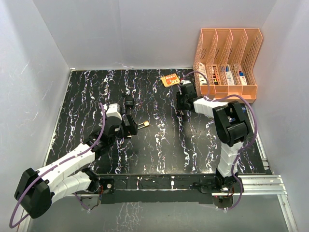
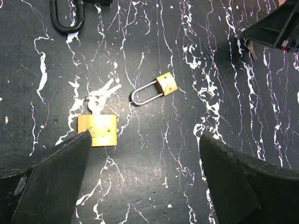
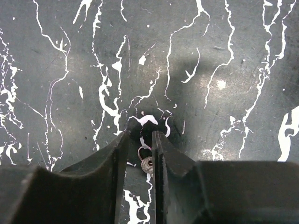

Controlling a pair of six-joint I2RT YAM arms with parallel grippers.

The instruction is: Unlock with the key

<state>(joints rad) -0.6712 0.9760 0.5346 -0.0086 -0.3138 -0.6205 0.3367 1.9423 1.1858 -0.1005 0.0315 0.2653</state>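
From above, my left fingers (image 1: 129, 118) hang over the dark surface (image 1: 159, 145) left of centre. My right fingers (image 1: 184, 102) point down well to the right, near an orange rack (image 1: 227, 58).

Left wrist: my left fingers (image 2: 145, 137) stand wide apart, holding nothing. A large padlock (image 2: 96, 130) lies by the left-hand tip, with keys (image 2: 100, 95) on a ring against its far edge. A small padlock (image 2: 166, 84) lies just beyond, between the tips.

Right wrist: my right fingers (image 3: 140, 135) are almost together, opening over a key (image 3: 147, 164) with its ring.
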